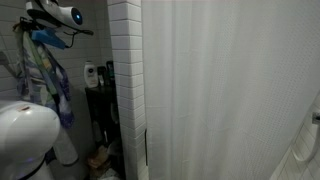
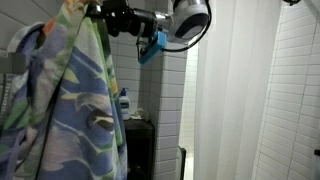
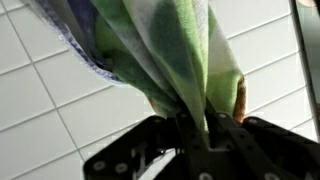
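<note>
Pinching a patterned towel [image 3: 175,50] (green, blue, white) is the gripper [image 3: 205,128].

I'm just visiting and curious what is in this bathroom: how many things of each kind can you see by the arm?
Towel: 1, pinched in the fingers
Curtain: 1
Shelf: 1
White bottle: 2
Total: 5
</note>
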Robot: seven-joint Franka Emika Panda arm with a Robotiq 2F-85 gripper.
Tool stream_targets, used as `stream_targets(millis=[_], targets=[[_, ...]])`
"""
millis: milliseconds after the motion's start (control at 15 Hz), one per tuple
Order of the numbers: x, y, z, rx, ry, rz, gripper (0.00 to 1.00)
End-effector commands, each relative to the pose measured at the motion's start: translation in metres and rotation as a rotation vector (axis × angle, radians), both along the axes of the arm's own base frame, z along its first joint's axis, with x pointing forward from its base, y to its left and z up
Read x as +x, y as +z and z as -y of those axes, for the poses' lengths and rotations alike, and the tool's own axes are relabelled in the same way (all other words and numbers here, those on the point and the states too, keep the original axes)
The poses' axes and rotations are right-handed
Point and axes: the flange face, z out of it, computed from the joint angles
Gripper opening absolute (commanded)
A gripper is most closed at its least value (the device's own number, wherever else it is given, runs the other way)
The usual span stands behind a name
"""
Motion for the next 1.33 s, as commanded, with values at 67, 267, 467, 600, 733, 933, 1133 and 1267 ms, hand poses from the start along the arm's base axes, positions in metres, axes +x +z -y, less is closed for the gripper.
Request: stream_targets(millis=[67,267,467,600,733,933,1133,1267], targets=[[0.026,0.004,-0.009,0.015,-0.019,-0.005,0.04],[0.042,-0.008,-0.018,-0.003,-0.031,-0.024,0.04],[0.056,-0.023,-0.031,-0.038,-0.036,-0.037,0.04],[0.065,-0.032,-0.042,-0.072,-0.042,-0.04,0.04],[0.07,-0.048,-0.052,-0.121,-0.047,-0.061,0.04],[0.078,-0.073,-0.063,-0.178,-0.063,-0.117,0.04],[0.086,-0.077,-0.066,-0.192,-0.078,-0.153,0.04],[0.089,-0.08,-0.066,-0.2,-0.086,-0.172,0.04]])
